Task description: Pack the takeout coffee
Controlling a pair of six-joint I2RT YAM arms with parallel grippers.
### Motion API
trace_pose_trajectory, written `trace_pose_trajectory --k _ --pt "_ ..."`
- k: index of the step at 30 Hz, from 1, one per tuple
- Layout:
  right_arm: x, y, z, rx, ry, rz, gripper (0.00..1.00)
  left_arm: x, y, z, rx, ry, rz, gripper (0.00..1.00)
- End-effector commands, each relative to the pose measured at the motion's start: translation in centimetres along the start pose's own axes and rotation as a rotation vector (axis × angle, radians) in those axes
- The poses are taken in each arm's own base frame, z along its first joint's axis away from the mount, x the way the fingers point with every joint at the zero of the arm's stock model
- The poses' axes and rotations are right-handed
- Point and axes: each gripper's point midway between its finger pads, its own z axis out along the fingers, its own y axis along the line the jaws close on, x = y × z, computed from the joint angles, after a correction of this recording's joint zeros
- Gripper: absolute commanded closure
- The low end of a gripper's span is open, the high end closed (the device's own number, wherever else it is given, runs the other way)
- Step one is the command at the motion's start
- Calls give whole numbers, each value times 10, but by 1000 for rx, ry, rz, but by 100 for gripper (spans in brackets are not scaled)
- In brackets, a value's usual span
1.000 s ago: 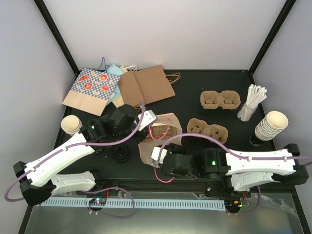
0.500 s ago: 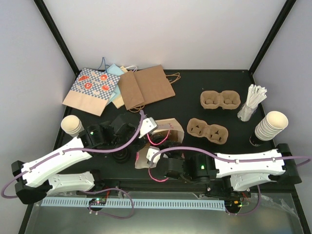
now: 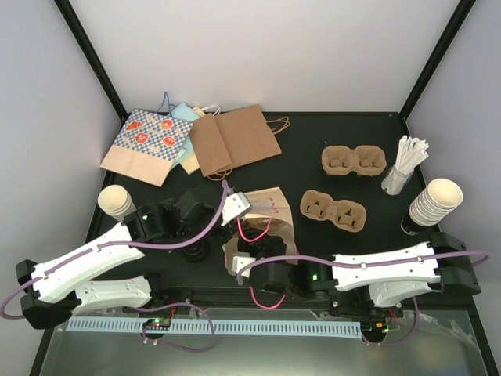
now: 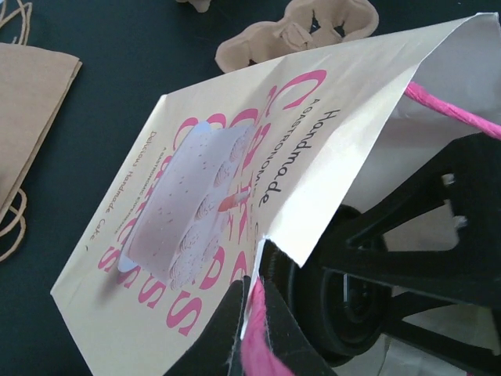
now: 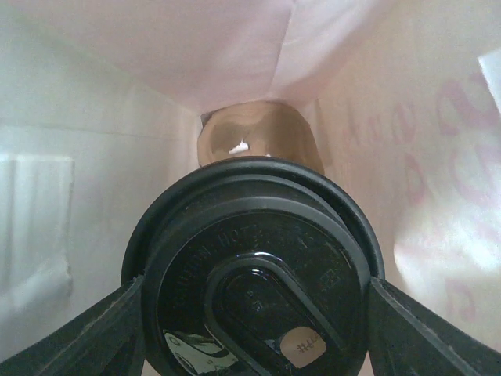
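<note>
A cream paper bag with pink lettering [image 3: 270,205] stands open at the table's middle; its printed side shows in the left wrist view [image 4: 235,172]. My left gripper [image 3: 237,202] is shut on the bag's rim and pink handle [image 4: 252,313] and holds the mouth open. My right gripper [image 3: 257,249] reaches into the bag's mouth. It is shut on a takeout coffee, whose round black lid [image 5: 254,274] fills the right wrist view between the two fingers [image 5: 109,329]. A brown cardboard carrier [image 5: 258,137] lies at the bag's bottom, beyond the cup. The cup's cream body is hidden.
Two brown cup carriers [image 3: 354,160] [image 3: 334,210] lie at the right. Stacked lidless cups [image 3: 434,202] and a holder of stirrers [image 3: 405,160] stand far right. A lidless cup [image 3: 114,200] lies left. Flat paper bags [image 3: 196,141] lie at the back left. A black lid stack [image 3: 194,249] sits by the left arm.
My right gripper has moved down with the cup into the bag's mouth. My left gripper has drawn the bag's rim nearer, and the bag has shifted toward the front.
</note>
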Motion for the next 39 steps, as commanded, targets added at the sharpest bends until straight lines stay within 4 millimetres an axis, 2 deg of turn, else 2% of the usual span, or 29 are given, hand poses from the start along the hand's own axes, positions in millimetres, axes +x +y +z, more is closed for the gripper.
trace_pose_trajectory --k 1,4,10,15,26,32,39 --pt "-15 -1 10 58 -38 -42 33 -3 -12 -10 58 -39 -12 98" --pt "-14 3 19 80 -28 -88 34 3 -18 -7 82 -24 -8 98" --pt "-23 1 24 74 -54 -94 34 16 -26 -5 95 8 9 99" --pt "-21 -4 35 118 -17 -130 34 16 -33 -8 117 3 18 98" --pt "-11 1 58 121 19 -146 35 12 -40 -14 135 -19 10 98" --pt "3 -6 57 184 68 -133 36 16 -31 -14 81 0 -10 98" --pt "18 -12 46 188 94 -74 36 9 -20 -22 28 -20 -59 97"
